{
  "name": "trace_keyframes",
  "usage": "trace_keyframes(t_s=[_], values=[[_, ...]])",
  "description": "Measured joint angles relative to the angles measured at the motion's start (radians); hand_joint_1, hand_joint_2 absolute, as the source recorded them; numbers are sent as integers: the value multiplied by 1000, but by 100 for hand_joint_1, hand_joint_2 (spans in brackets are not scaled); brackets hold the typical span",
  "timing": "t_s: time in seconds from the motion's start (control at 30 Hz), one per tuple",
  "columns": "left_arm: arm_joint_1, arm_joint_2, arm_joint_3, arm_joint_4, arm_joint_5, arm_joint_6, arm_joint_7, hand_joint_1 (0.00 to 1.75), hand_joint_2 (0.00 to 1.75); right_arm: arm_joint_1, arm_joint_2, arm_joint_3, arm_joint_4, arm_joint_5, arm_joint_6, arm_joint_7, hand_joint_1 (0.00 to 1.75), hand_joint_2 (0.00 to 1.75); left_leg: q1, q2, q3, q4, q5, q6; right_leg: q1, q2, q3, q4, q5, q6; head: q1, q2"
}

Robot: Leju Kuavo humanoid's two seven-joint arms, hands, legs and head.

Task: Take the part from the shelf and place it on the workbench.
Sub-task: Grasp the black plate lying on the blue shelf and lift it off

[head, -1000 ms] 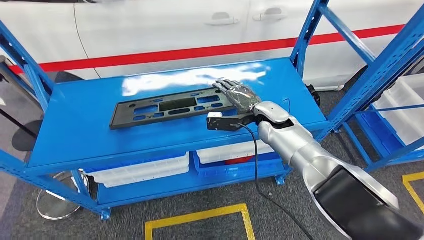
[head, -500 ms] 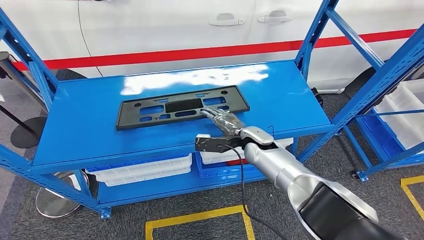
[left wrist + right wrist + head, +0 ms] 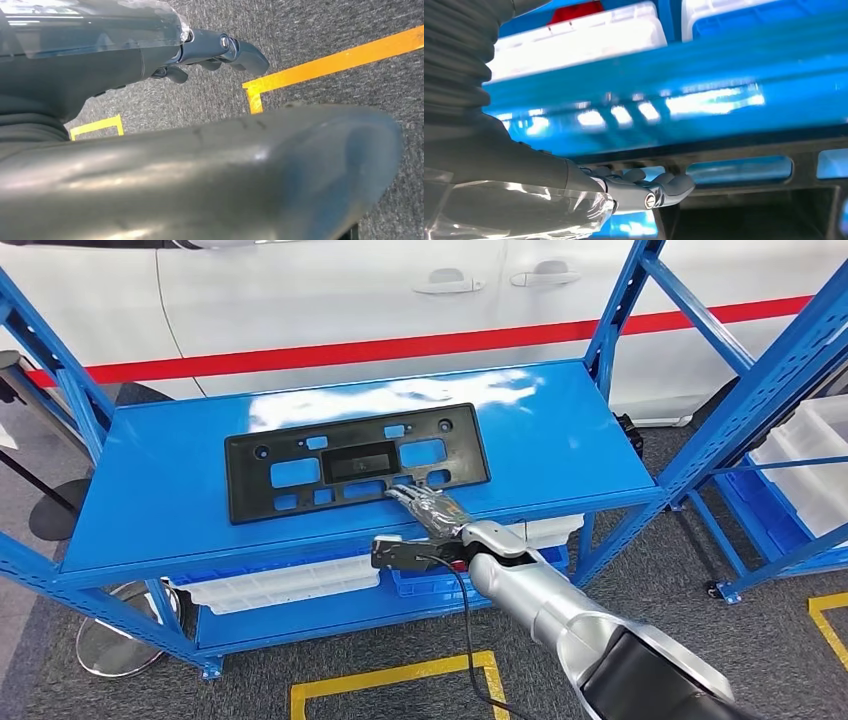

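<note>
Surface: glossy blue top shelf (image 3: 170, 500) of a blue steel rack, with glare from overhead light at its 12 o'clock edge.
Lower tier: white plastic bins (image 3: 285, 585) sat on the blue shelf below.
Room: grey carpet floor (image 3: 120, 695) with yellow tape lines (image 3: 400, 672); a white car body (image 3: 330, 295) with a red stripe stood behind the rack at 12 o'clock; a second blue rack (image 3: 770, 370) with white bins stood at 3 o'clock.
Right hand: the right hand (image 3: 428, 508) reached in from 5 o'clock, fingers stretched fairly flat and close together, fingertips on the near long edge of the part. In the right wrist view the fingers (image 3: 664, 186) lay over that edge. Whether the edge was fully gripped, I could not tell.
Left hand: the left hand (image 3: 210, 50) hung over the carpet, fingers loosely curled, holding nothing visible.
Part: black plastic licence-plate bracket (image 3: 355, 462), rectangular, with cut-outs, near the centre of the top shelf.
Part axis: long axis ran from 9 to 3 o'clock, the 3 o'clock end slightly farther away; broad face towards the head camera.
</note>
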Motion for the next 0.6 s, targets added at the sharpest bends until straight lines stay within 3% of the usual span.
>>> trace_keyframes(t_s=[0.6], values=[[-6,-8,-18,0,-6,-2,14,0,0,29,0,0,-2,13,-23,10,0,175,1,1,2,0,-1,-2,1,0,0,1,-2,-3,0,0]])
